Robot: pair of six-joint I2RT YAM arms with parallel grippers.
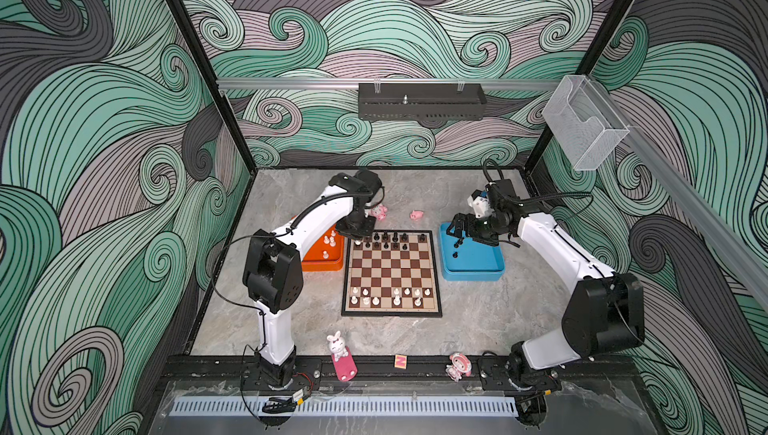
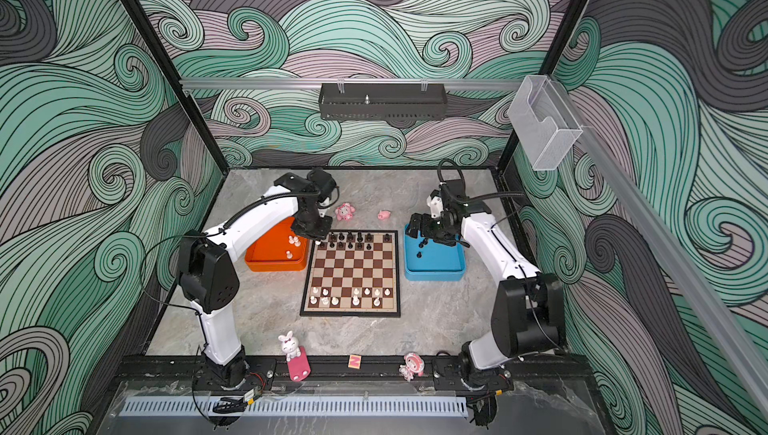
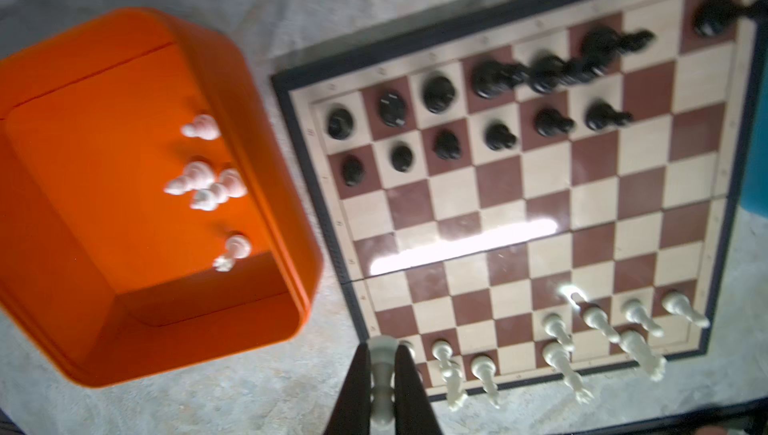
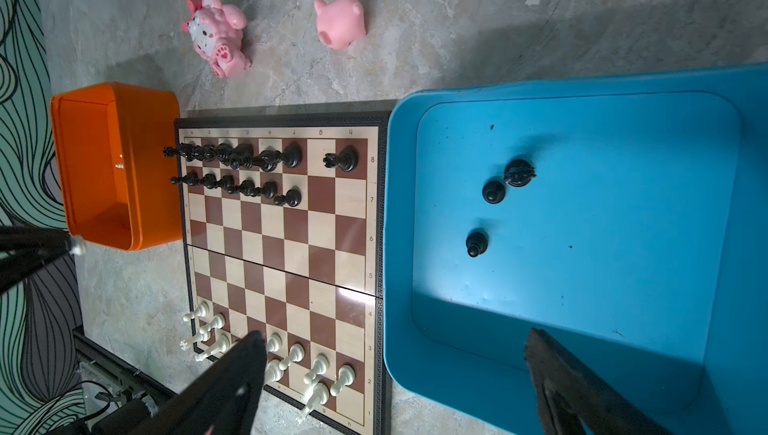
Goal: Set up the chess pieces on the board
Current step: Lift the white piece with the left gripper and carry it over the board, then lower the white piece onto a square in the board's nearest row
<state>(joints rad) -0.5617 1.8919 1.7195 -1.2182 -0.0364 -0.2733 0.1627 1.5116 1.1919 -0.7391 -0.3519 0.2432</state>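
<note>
The board (image 1: 390,273) lies mid-table, with black chess pieces (image 1: 395,239) on its two far rows and white ones (image 1: 386,295) on its two near rows. My left gripper (image 3: 382,374) is shut on a white chess piece (image 3: 381,354). In a top view it hangs over the board's far left corner (image 1: 358,241), beside the orange tray (image 1: 328,264). Several white pieces (image 3: 203,183) lie in that tray. My right gripper (image 4: 397,339) stands open and empty above the blue tray (image 4: 582,354), which holds three black pieces (image 4: 493,191).
Pink toy figurines (image 1: 378,211) lie behind the board (image 1: 416,215). At the front rail are a rabbit figurine (image 1: 338,345), a pink doll (image 1: 459,365) and a small lettered block (image 1: 400,361). The trays flank the board closely on either side.
</note>
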